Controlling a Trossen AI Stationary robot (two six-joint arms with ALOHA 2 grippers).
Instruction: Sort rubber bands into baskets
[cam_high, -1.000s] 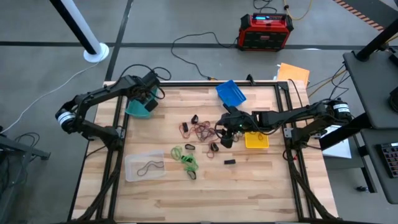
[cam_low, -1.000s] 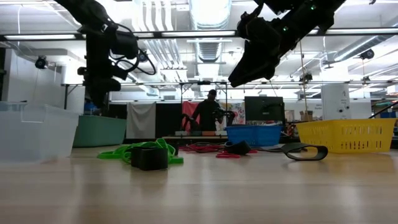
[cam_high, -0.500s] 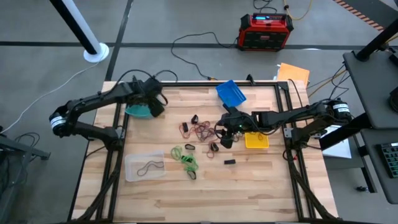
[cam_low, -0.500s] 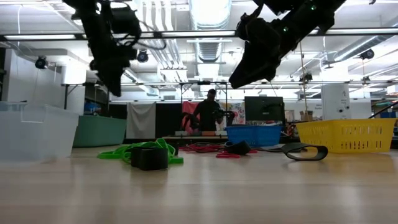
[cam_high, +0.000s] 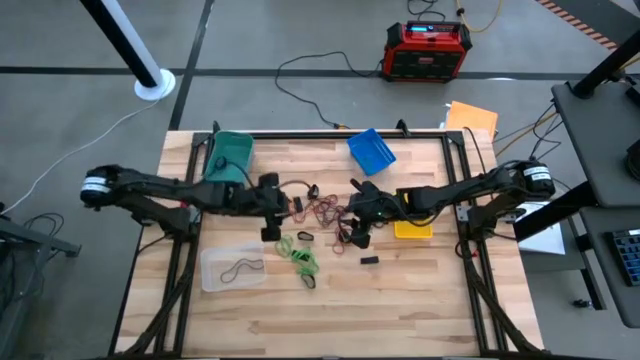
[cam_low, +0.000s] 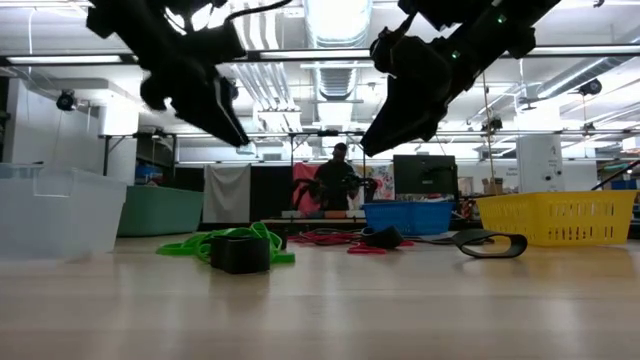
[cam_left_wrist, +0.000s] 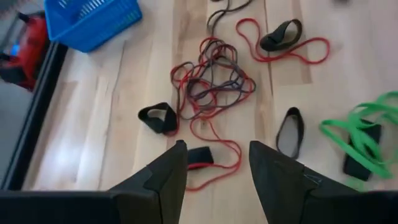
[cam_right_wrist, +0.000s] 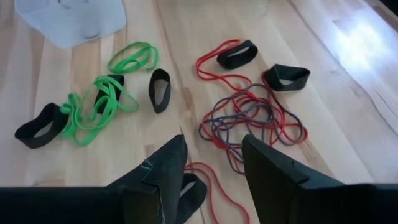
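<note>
Hovering over the tangled rubber bands (cam_high: 325, 210) mid-tabletop (cam_high: 420, 290), my left claw (cam_high: 271, 232) and right claw (cam_high: 357, 238) both stand spread, pinching nothing. Four baskets (cam_high: 373, 150) ring them.

Beyond my wooden table (cam_high: 400, 300) I saw a red-and-black box (cam_high: 428, 48) on the grey floor, an orange sheet (cam_high: 473, 117) nearby, and a person (cam_low: 335, 180) standing far off.

Red (cam_left_wrist: 214, 93), green (cam_right_wrist: 99, 99) and black (cam_right_wrist: 160, 89) rubber bands are seen on pale wood (cam_high: 400, 300); teal (cam_high: 229, 153), blue (cam_high: 371, 149), yellow (cam_high: 412, 230) and clear (cam_high: 232, 268) baskets are seen.
</note>
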